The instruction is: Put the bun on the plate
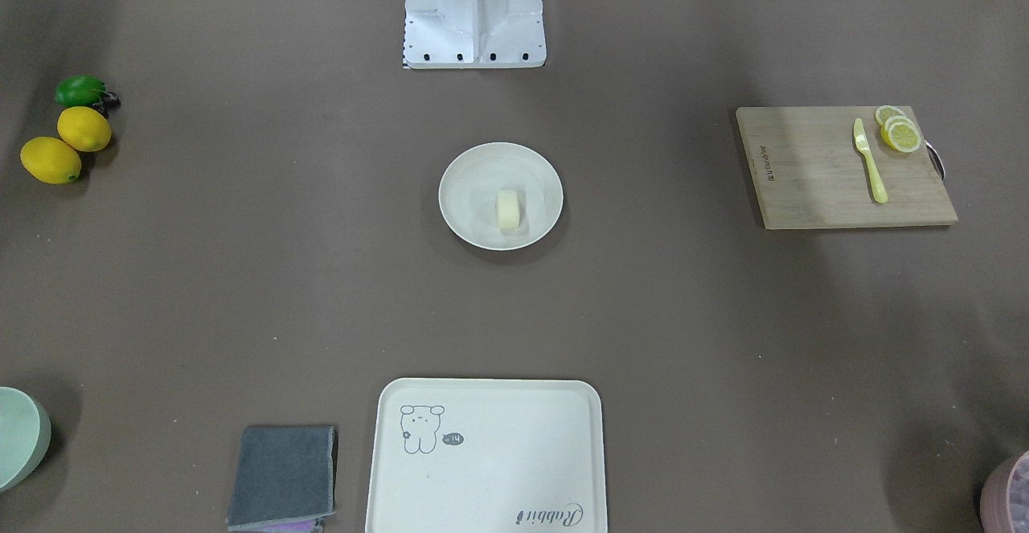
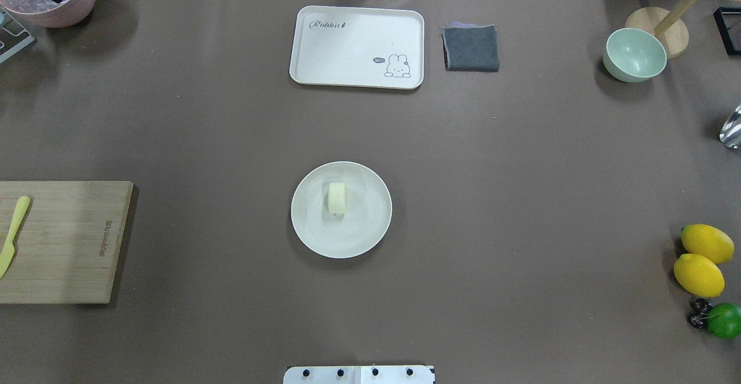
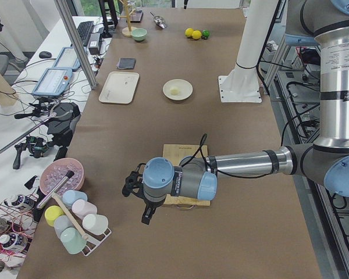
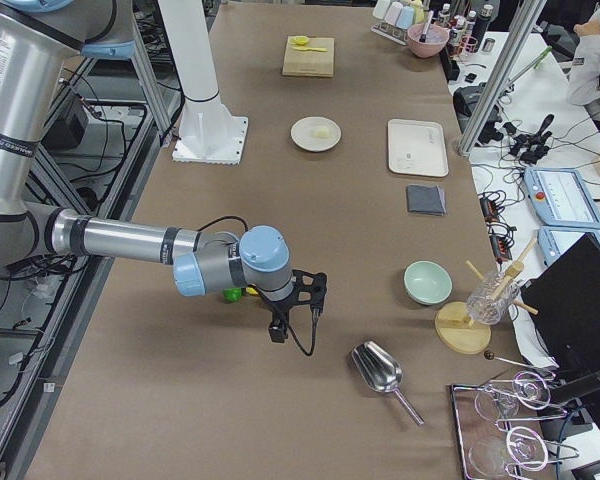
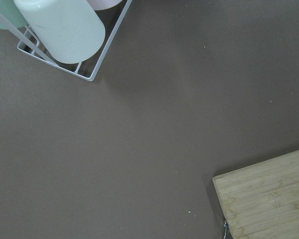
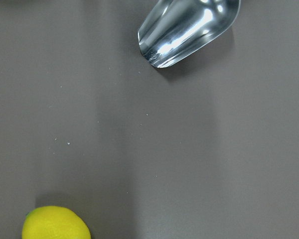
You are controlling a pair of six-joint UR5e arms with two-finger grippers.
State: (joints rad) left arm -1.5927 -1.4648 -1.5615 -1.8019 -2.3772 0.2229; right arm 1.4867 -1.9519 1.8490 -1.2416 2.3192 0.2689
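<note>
Open table (image 2: 492, 198) rings the plate (image 2: 366, 229); tray (image 2: 347, 48), board (image 2: 63, 239) well apart.

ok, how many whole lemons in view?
2. The far lemon and the near lemon lie side by side at the robot's far right, just beyond the green fruit. None look hidden.

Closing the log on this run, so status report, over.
Left gripper and right gripper far from plate, both open. Bun resting on plate. Nothing in the way.
</note>
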